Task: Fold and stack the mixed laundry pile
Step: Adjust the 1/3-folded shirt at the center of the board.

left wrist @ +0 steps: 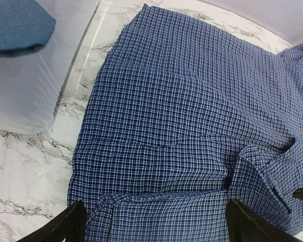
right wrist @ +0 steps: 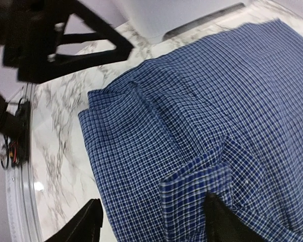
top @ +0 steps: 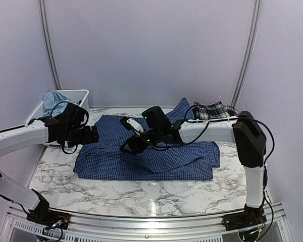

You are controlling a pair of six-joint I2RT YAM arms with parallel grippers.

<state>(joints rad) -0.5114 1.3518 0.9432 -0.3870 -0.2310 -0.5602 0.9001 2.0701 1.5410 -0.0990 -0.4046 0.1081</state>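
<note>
Marble table (top: 141, 194): shirt (top: 111, 151) lies limp, light. Left gripper (left wrist: 155, 209) and right gripper (right wrist: 151, 204) gape wide; pinch nothing.

No text, label, brand, number or sign can be read anywhere.

We see white tubular links with chunky black joint housings on both the left arm (top: 20, 138) and the right arm (top: 212, 132). Thin black cables (top: 271, 143) loop along them. The left gripper (top: 93, 135) is all black, while the right gripper (top: 125, 135) bears a white patch.
</note>
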